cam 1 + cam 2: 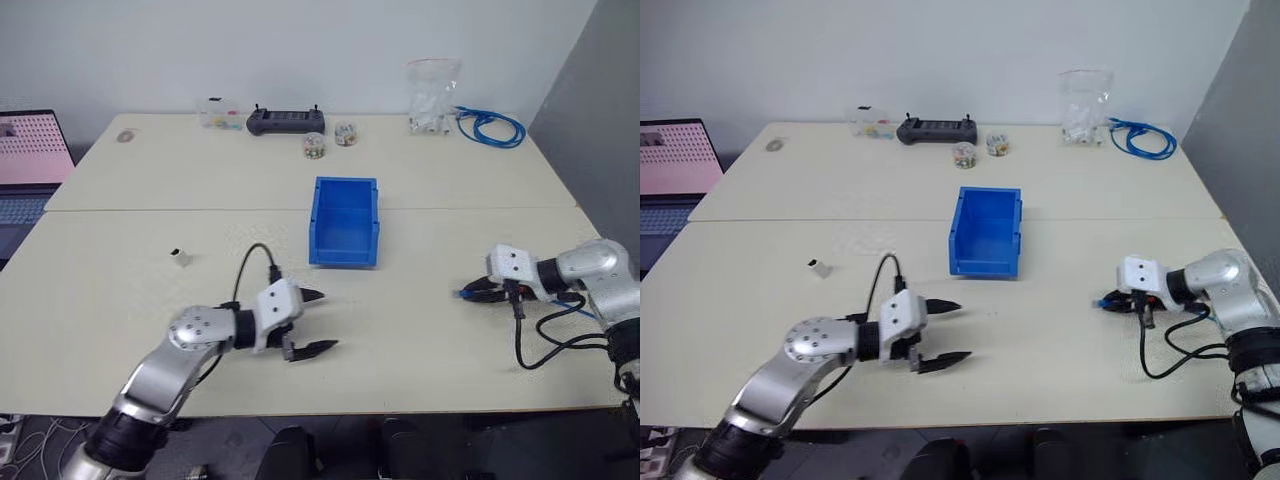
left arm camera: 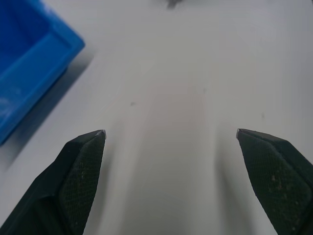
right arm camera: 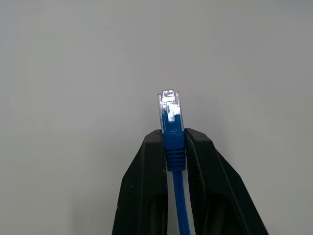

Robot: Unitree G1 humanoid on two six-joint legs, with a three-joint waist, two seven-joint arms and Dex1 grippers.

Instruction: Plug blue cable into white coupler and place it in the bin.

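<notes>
Fingers of the right gripper [image 3: 173,147] are clenched on the blue cable [image 3: 174,147] just behind its clear plug, which sticks out past the tips above the table [image 1: 420,330]. Left gripper [image 1: 312,322] hangs spread wide and holds nothing, near the bin's [image 1: 344,222] front lip. White coupler [image 1: 181,258] sits on the table, well apart from both grippers, on the left.

A pale table [image 1: 420,330] holds a blue bin [image 1: 344,222] at its middle. Left of it lies a tiny white coupler [image 1: 181,258]. The left gripper [image 1: 315,322] hovers open below the bin. The right gripper [image 1: 470,292] pinches a blue cable [image 1: 461,294].
</notes>
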